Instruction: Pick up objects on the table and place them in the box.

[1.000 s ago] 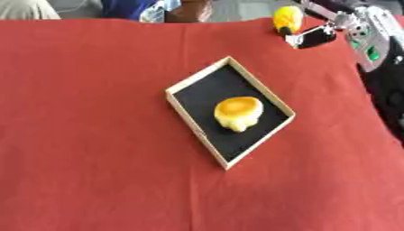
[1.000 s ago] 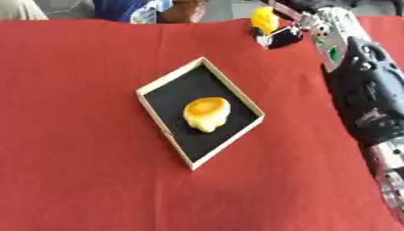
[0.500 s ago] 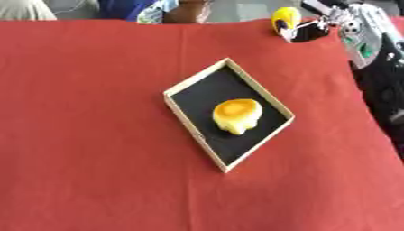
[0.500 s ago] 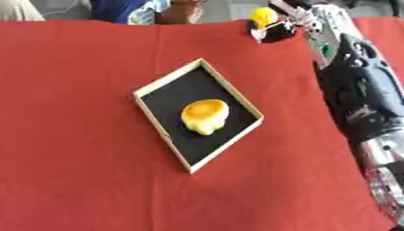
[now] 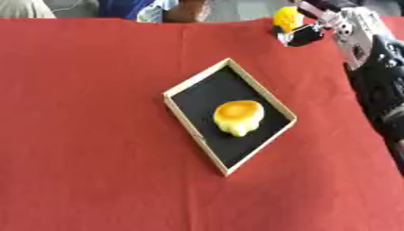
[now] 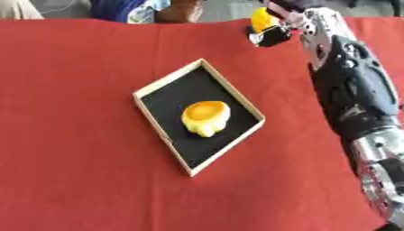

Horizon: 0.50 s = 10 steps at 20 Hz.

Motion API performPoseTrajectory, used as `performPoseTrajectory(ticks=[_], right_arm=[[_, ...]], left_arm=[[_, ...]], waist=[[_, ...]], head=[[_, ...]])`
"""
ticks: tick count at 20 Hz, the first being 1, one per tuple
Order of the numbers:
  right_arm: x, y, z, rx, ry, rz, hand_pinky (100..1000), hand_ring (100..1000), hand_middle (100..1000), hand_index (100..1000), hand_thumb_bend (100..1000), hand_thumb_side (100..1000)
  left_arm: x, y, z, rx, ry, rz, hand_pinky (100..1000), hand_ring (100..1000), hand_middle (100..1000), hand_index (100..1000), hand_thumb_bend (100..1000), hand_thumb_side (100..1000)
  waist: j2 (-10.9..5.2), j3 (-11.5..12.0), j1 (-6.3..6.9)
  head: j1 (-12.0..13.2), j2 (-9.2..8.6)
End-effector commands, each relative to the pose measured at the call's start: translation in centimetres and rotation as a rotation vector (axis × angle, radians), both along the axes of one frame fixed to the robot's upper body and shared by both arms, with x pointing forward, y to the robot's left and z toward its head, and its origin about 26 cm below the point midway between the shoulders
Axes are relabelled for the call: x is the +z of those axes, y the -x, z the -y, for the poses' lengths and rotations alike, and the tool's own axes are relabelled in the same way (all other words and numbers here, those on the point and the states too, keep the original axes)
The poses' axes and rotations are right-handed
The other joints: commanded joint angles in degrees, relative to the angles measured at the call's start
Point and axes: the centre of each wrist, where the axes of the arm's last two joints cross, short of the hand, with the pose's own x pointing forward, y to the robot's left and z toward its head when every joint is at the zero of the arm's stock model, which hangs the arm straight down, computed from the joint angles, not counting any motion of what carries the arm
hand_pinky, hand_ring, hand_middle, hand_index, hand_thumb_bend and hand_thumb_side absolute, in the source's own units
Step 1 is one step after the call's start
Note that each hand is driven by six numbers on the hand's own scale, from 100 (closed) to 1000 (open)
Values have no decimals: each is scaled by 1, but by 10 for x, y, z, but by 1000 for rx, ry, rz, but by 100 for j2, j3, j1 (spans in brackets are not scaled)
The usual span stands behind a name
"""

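- A red cloth (image 5: 94, 135) covers the whole table, running up to a far edge where the cloth ends.
- The box (image 5: 189, 126), a shallow tray with a pale wooden rim and black floor, lies flat near the middle of the cloth, turned like a diamond; its long axis runs from the near-right corner up toward the far side, slightly leftward.
- Inside it, right of centre, sits a yellow rounded object (image 5: 237, 117) with an orange top, its narrower pale end pointing toward the near rim.
- A second yellow object (image 5: 287, 18) is up at the far edge of the cloth, well apart from the box, upper right.
- The right hand (image 6: 277, 28) is at that yellow object, fingers open beside it with a dark fingertip just below it; it is not lifted.
- The right arm (image 6: 351, 94), black with a silver joint, stretches along the right side.
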Motion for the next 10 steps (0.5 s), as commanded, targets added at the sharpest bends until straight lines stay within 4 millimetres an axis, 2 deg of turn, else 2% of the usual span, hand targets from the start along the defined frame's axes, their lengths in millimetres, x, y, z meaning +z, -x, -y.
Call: performPoseTrajectory(ticks=[1, 10], right_arm=[[22, 6, 14, -49, -2, 42, 920, 1000, 917, 982, 113, 232], [25, 9, 29, -102, 4, 30, 918, 1000, 919, 983, 140, 231]], left_arm=[[11, 3, -4, 11, -27, 36, 885, 845, 665, 788, 100, 677], [11, 3, -5, 19, -29, 34, 885, 845, 665, 788, 100, 676]], waist=[[-117, 16, 9], [-116, -13, 7]], head=[[-19, -109], [-6, -146]])
